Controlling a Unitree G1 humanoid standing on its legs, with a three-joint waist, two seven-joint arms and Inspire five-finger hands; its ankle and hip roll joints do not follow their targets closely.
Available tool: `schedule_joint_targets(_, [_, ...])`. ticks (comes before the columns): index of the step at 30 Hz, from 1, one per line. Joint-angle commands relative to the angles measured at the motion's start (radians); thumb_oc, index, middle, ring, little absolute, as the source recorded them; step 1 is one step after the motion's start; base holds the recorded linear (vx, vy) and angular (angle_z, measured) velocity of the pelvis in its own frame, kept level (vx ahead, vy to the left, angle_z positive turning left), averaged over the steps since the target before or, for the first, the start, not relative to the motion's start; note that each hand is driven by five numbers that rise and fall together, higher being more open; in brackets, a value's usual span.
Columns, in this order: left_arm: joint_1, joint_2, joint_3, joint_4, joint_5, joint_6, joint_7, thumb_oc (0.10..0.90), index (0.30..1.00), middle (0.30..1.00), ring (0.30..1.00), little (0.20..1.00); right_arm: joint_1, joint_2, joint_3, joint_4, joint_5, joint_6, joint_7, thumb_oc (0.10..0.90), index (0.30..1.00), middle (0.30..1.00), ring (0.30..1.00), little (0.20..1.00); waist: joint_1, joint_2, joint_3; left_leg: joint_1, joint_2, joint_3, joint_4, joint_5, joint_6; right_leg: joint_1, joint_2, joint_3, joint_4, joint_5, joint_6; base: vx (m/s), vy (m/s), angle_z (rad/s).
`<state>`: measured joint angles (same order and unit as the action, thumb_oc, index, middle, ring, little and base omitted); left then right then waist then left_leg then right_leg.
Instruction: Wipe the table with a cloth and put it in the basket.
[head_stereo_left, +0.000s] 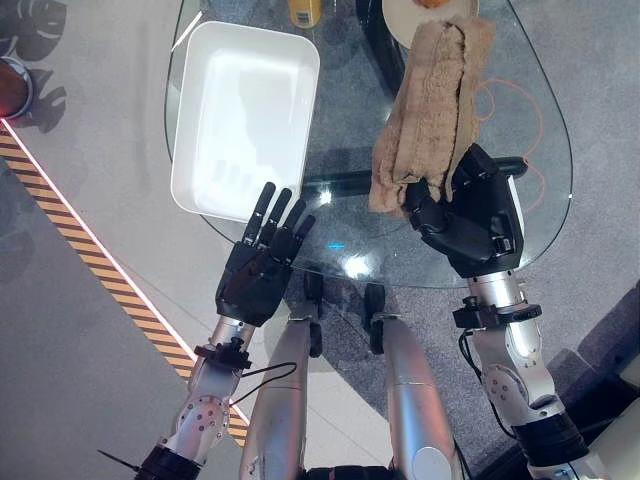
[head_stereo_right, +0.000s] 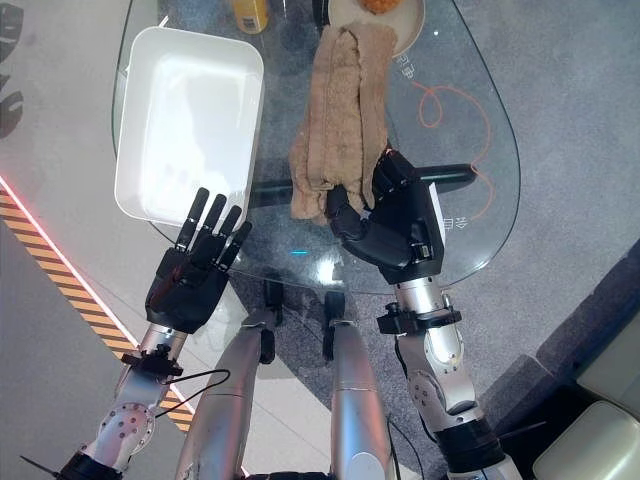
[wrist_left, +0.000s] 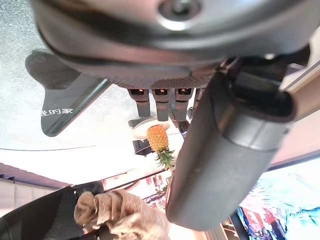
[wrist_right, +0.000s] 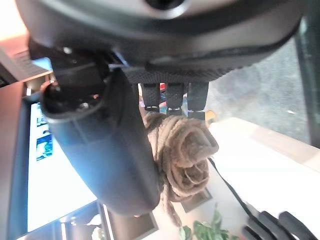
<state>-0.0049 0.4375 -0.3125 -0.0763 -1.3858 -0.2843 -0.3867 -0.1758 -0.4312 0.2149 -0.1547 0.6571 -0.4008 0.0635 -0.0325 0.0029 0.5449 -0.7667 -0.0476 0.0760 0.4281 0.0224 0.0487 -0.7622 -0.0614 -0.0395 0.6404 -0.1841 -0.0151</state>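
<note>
One fuzzy tan cloth (head_stereo_left: 432, 110), right robot hand (head_stereo_left: 465, 215) clutching

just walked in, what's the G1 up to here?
The right hand is shut on one end of a tan cloth, which stretches away from it in the air above the glass table. The left hand hangs open, fingers straight, at the table's near edge, just short of the white basket, which has nothing in it. A plate with food and a yellow container sit at the far end.
</note>
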Motion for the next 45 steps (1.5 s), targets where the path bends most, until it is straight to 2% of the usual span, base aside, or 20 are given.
schedule_joint_targets(1, [-0.026, -0.012, -0.003, -0.116, 0.052, -0.023, -0.089, 0.8, 0.9, 0.9, 0.9, 0.9, -0.073, -0.028, -0.001, -0.183, -0.043, -0.067, 0.079, 0.1, 0.3, 0.3, 0.3, 0.2, 0.005, 0.023, -0.025, 0.004, 0.0, 0.007, 0.151, -0.142, 0.049, 0.013, 0.034, -0.008, -0.157, 0.175, 0.015, 0.0, 0.0, 0.0])
schedule_joint_targets(15, [-0.086, 0.029, -0.046, -0.157, 0.077, -0.05, -0.065, 0.8, 0.9, 0.9, 0.9, 0.9, -0.109, -0.098, 0.127, -0.172, -0.146, 0.088, 0.145, 0.1, 0.3, 0.3, 0.3, 0.2, 0.009, 0.021, -0.025, -0.005, -0.004, 0.001, 0.146, -0.13, 0.048, 0.0, 0.034, -0.008, -0.152, 0.176, 0.012, 0.0, 0.0, 0.0])
schedule_joint_targets(22, [-0.117, 0.039, -0.073, -0.145, 0.118, -0.049, 0.0, 0.8, 0.9, 0.9, 0.9, 0.9, -0.149, -0.128, 0.223, -0.171, -0.208, 0.19, 0.208, 0.1, 0.3, 0.3, 0.3, 0.2, 0.015, 0.02, -0.025, -0.011, -0.012, -0.008, 0.146, -0.123, 0.049, -0.003, 0.035, -0.006, -0.155, 0.18, 0.012, 0.0, 0.0, 0.0])
schedule_joint_targets(26, [-0.129, 0.044, -0.093, -0.138, 0.154, -0.032, 0.059, 0.8, 0.9, 0.9, 0.9, 0.9, -0.178, -0.137, 0.284, -0.164, -0.256, 0.201, 0.221, 0.1, 0.3, 0.3, 0.3, 0.2, 0.019, 0.023, -0.025, -0.013, -0.016, -0.009, 0.141, -0.116, 0.05, -0.006, 0.037, -0.003, -0.16, 0.183, 0.011, 0.0, 0.0, 0.0])
schedule_joint_targets(30, [-0.141, 0.039, -0.112, -0.117, 0.172, -0.023, 0.087, 0.8, 0.9, 0.9, 0.9, 0.9, -0.208, -0.133, 0.321, -0.157, -0.301, 0.238, 0.21, 0.1, 0.3, 0.3, 0.3, 0.2, 0.02, 0.025, -0.025, -0.014, -0.019, -0.011, 0.138, -0.112, 0.049, -0.008, 0.039, -0.001, -0.161, 0.186, 0.012, 0.0, 0.0, 0.0])
schedule_joint_targets(34, [-0.143, 0.038, -0.123, -0.105, 0.204, -0.022, 0.116, 0.8, 0.9, 0.9, 0.9, 0.9, -0.23, -0.161, 0.365, -0.134, -0.421, 0.304, 0.185, 0.1, 0.3, 0.3, 0.3, 0.2, 0.022, 0.028, -0.025, -0.01, -0.023, -0.012, 0.126, -0.105, 0.049, -0.007, 0.042, 0.002, -0.169, 0.187, 0.012, 0.0, 0.017, 0.01])
schedule_joint_targets(39, [-0.138, 0.042, -0.128, -0.104, 0.185, -0.042, 0.102, 0.8, 0.9, 0.9, 0.9, 0.9, -0.241, -0.195, 0.395, -0.107, -0.537, 0.345, 0.145, 0.1, 0.3, 0.3, 0.3, 0.2, 0.024, 0.029, -0.025, -0.007, -0.024, -0.012, 0.115, -0.1, 0.05, -0.005, 0.043, 0.002, -0.179, 0.191, 0.011, 0.0, 0.0, 0.0])
schedule_joint_targets(45, [-0.139, 0.031, -0.125, -0.103, 0.118, -0.097, 0.055, 0.8, 0.9, 0.9, 0.9, 0.9, -0.254, -0.203, 0.392, -0.074, -0.535, 0.361, 0.106, 0.1, 0.3, 0.3, 0.3, 0.2, 0.026, 0.029, -0.025, -0.001, -0.024, -0.011, 0.107, -0.098, 0.049, -0.001, 0.045, 0.001, -0.183, 0.191, 0.011, 0.0, 0.0, 0.0])
